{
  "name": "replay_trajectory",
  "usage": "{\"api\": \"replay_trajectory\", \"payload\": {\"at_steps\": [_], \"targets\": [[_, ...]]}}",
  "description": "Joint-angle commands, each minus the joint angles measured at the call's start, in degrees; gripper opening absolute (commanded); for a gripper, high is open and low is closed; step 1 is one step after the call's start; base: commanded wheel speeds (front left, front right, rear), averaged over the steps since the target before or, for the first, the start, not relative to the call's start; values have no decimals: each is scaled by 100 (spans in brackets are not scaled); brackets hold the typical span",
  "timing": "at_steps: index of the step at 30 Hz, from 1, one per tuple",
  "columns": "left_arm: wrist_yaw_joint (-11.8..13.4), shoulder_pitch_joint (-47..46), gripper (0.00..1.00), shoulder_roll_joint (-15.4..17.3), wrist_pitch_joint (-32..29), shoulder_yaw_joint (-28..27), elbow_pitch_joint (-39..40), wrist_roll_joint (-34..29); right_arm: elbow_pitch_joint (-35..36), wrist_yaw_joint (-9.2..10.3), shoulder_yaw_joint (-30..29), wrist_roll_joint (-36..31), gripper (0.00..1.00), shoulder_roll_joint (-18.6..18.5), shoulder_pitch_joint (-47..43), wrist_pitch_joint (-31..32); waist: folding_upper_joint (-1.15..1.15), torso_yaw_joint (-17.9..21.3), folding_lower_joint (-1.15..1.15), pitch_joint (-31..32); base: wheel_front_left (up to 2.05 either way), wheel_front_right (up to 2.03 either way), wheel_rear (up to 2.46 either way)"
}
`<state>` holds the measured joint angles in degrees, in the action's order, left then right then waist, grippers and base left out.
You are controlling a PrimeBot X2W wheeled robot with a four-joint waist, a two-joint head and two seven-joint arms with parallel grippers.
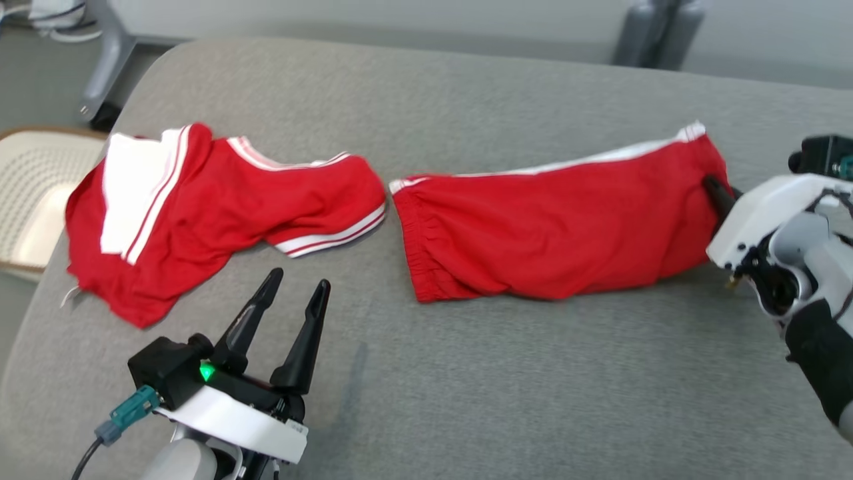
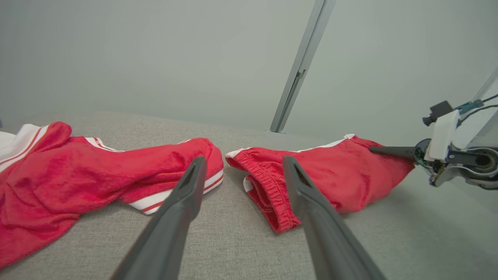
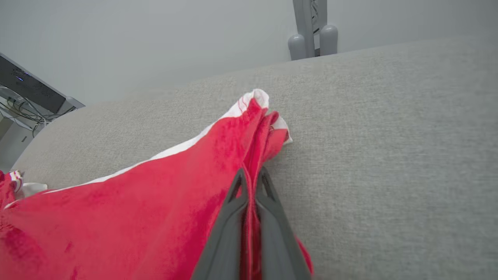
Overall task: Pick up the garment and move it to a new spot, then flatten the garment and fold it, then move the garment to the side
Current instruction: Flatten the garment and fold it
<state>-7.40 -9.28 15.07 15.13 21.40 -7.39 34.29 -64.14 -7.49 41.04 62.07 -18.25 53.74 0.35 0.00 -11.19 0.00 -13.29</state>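
Observation:
A red garment (image 1: 560, 223), a pair of shorts with a white side stripe, lies on the grey surface (image 1: 466, 373) at centre right, its elastic waistband toward the left. My right gripper (image 1: 714, 190) is shut on the hem end of the garment (image 3: 218, 186); the right wrist view shows its fingers (image 3: 233, 217) pinching a fold of red cloth. My left gripper (image 1: 293, 283) hovers open near the front left with nothing between its fingers (image 2: 186, 202). From the left wrist, the garment (image 2: 323, 175) and my right gripper (image 2: 373, 149) lie ahead to the right.
A second red piece (image 1: 200, 213) with white panels and stripes lies crumpled at the left of the surface. A pale basket (image 1: 33, 193) stands beyond the left edge. Grey stand legs (image 1: 656, 33) rise behind the far edge.

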Motion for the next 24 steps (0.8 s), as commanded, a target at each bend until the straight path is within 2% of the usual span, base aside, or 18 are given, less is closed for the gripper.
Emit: {"api": "replay_trajectory", "payload": {"at_steps": [1, 10, 17, 24], "targets": [[26, 78, 100, 10, 1, -3, 13, -44, 99, -1, 3, 76, 0, -73, -153, -89, 0, 318, 0, 293, 0, 0, 0], [264, 359, 100, -49, 1, -84, 73, -215, 558, -1, -5, 380, 0, -408, -1030, -579, 0, 831, 0, 761, 0, 0, 0], [597, 659, 100, -169, 0, -245, -99, -481, 724, -1, -42, 616, 0, -735, -1634, -754, 0, 1015, 0, 1138, 0, 0, 0], [594, 769, 100, -258, 1, -360, -237, -561, 806, -1, -59, 715, 0, -903, -1836, -875, 0, 1063, 0, 1212, 0, 0, 0]]}}
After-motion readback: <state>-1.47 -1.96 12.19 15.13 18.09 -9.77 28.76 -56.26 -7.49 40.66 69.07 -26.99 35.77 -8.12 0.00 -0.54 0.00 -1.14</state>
